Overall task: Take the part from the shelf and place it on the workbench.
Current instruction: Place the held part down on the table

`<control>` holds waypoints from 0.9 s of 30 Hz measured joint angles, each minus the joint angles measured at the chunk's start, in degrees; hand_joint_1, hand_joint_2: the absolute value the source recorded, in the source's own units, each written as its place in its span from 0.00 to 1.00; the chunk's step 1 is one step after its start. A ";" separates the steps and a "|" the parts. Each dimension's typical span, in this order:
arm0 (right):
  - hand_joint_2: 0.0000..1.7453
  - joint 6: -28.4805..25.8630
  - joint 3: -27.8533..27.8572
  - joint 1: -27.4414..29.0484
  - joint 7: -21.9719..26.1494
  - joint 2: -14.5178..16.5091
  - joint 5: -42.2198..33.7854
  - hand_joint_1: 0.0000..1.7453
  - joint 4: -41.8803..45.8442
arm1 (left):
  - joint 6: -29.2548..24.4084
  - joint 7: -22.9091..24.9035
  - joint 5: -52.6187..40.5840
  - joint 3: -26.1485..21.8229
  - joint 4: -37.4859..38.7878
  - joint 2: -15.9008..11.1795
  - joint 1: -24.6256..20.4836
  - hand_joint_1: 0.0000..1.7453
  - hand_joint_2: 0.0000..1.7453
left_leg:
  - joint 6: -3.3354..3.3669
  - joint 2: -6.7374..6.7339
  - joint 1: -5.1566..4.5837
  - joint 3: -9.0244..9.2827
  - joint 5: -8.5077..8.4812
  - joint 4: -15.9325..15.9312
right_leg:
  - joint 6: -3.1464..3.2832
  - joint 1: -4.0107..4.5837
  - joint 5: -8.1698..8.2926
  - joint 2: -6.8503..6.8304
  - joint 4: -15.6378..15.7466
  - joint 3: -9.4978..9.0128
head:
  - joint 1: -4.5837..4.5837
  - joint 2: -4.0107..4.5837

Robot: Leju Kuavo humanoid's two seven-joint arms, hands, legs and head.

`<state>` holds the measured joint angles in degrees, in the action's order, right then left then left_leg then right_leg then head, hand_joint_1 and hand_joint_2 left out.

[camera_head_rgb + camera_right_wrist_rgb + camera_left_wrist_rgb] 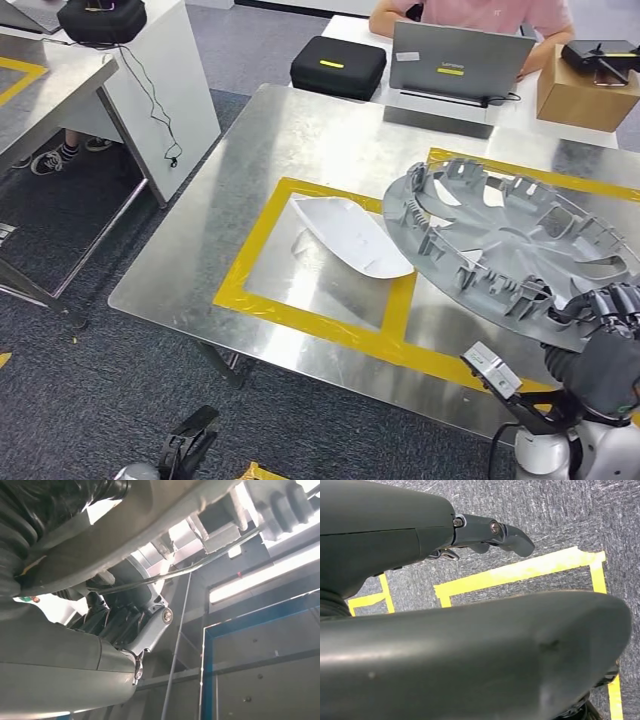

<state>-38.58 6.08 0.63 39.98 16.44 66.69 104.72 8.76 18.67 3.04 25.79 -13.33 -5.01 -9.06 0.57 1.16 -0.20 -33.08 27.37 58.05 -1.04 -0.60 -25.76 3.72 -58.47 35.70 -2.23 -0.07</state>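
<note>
Part: a grey wheel cover (506,240), ribbed side up, over the right half of the workbench (302,150). It sits tilted, its near right edge raised in the right hand; whether its far edge touches the metal I cannot tell.
Right hand: at the lower right of the head view (604,330), dark fingers curled over the cover's near rim and gripping it. From the wrist camera (124,620) the fingers are closed up against the cover's underside (181,510) (ceiling lights and a blue frame show beyond).
Left hand: hanging low, with its tip at the bottom edge of the head view (189,445). In the wrist view one dark finger (508,535) lies straight out over grey carpet and nothing is in its hold; how the other fingers lie is hidden behind the hand's own body, so how far it is open I cannot tell.
Workbench: bare steel, marked with two yellow tape boxes (256,240) side by side.
White panel: a curved shell (351,235) lying in the left box, just beside the cover.
Behind: a black case (338,66), a grey laptop (456,60) with a person seated at it, and a cardboard box (585,95).
</note>
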 joint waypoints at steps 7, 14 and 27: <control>1.00 0.00 -0.01 -0.01 0.01 0.03 -1.22 1.00 -1.05 | -0.11 -0.28 0.03 0.00 0.00 -0.08 0.32 0.00 0.00 | 0.04 0.01 -0.10 -0.05 0.03 0.12 | -0.04 -0.11 0.03 -0.01 0.02 0.00 | -0.01 0.01; 1.00 0.00 -0.02 0.01 0.02 0.04 -1.45 1.00 -1.57 | -0.13 -0.93 -0.04 0.00 0.00 -0.13 0.65 0.00 0.00 | 0.58 -0.02 -0.33 -0.23 0.07 0.52 | -0.64 -0.35 0.26 0.17 0.15 0.04 | -0.02 0.00; 1.00 0.00 0.20 -0.23 0.02 0.04 -1.42 1.00 -1.62 | -0.14 -1.14 -0.59 -0.04 0.00 0.13 0.95 0.00 0.00 | 0.00 -6.26 0.53 0.46 0.23 -0.03 | -2.40 -0.78 -1.26 -7.36 -1.80 0.06 | 0.65 0.00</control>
<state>-38.58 6.27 0.40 40.00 16.48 65.28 103.10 8.62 17.53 2.45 25.75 -13.33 -4.87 -8.12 0.56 -5.10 0.33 -32.62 27.59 58.02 -3.44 -1.37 -27.02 -3.64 -60.27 35.76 -1.58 -0.07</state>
